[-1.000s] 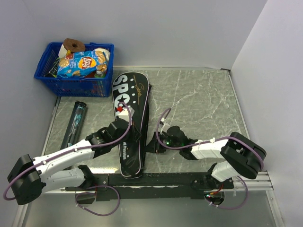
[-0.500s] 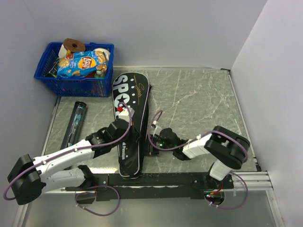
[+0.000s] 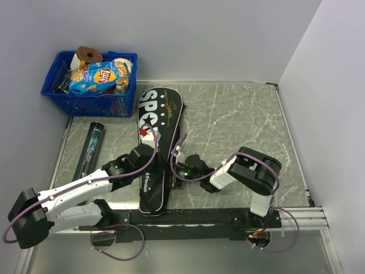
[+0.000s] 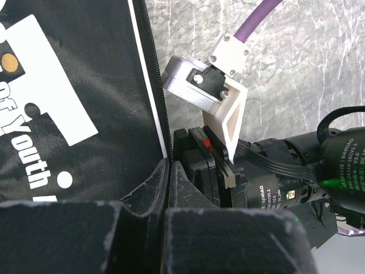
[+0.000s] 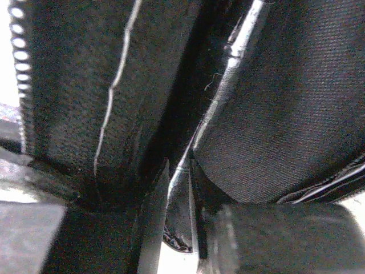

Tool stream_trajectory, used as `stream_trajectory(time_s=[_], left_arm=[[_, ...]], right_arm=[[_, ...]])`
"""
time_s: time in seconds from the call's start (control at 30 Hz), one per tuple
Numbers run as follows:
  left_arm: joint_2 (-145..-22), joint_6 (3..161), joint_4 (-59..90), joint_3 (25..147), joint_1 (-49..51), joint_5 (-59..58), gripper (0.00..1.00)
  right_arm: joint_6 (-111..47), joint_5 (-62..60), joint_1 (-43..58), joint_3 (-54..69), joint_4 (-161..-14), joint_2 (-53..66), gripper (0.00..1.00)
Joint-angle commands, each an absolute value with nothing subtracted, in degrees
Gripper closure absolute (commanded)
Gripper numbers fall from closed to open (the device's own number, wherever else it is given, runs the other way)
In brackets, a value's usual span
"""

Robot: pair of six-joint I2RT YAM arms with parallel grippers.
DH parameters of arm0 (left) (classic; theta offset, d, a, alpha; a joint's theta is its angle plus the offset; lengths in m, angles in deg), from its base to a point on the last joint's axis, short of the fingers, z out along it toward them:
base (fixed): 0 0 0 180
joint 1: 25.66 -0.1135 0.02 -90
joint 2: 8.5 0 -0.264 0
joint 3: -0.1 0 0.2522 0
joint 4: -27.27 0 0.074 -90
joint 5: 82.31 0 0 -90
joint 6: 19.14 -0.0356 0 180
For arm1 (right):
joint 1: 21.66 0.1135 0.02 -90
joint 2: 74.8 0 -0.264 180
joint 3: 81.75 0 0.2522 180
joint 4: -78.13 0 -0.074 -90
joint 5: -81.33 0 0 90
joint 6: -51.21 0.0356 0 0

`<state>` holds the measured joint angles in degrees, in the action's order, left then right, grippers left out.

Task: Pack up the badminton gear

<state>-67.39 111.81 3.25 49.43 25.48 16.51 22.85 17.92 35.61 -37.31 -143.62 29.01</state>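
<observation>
Grey marble-look table (image 3: 239,120), plain white walls (image 3: 199,40) boxing it in.

Your left gripper (image 4: 170,166) is clamped fully closed. Its tips meet right on the zipper edge of the bag (image 3: 161,123), in the bag's near half where the small white lettering is. From the wrist view I honestly can't tell whether any fabric is pinched between the tips or they're just pressed against the seam.

Your right gripper (image 5: 178,191) comes in at the bag's right edge, pretty much opposite the left one, and the two are very close together. Its jaws are narrowed down on a glossy strip along the bag's edge, with black fabric filling the view on both sides. But that one is still slightly open, not yet a grip on the bag.

The bag itself lies flat and lengthwise. Its wide end with the big white letters points away from you, and its narrow end sits right by the arm bases, tilted a bit to the left there.

Left of the bag and well apart from it, the long dark tube (image 3: 90,145) lies roughly parallel to it. Past the bag's far-left corner sits the blue basket (image 3: 85,105), with a crisp packet (image 3: 97,75) on top of its pile.
</observation>
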Motion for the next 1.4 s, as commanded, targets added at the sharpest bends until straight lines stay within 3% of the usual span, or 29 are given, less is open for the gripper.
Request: stream_trajectory(time_s=[0.0, 0.23, 0.53, 1.03, 1.37], left_arm=[[-64.3, 111.6, 8.2, 50.2, 25.8, 14.4, 0.99], [-62.4, 111.8, 6.7, 47.4, 25.8, 15.8, 0.99], [-65.6, 109.7, 9.8, 44.2, 26.3, 11.5, 0.99], [-77.9, 100.9, 13.1, 48.3, 32.3, 3.1, 0.99], [-82.6, 97.8, 15.3, 50.2, 39.0, 1.2, 0.99]], right_arm=[[21.9, 18.9, 35.7, -37.3, -148.5, 25.9, 0.65], [15.4, 15.4, 29.9, -43.8, -134.0, 12.7, 0.50], [1.9, -4.9, 18.7, -37.9, -92.8, -6.2, 0.36], [1.9, 1.2, -0.9, -17.1, -92.7, 14.1, 0.31], [1.1, 9.7, -4.3, -6.7, -93.8, 25.8, 0.29]])
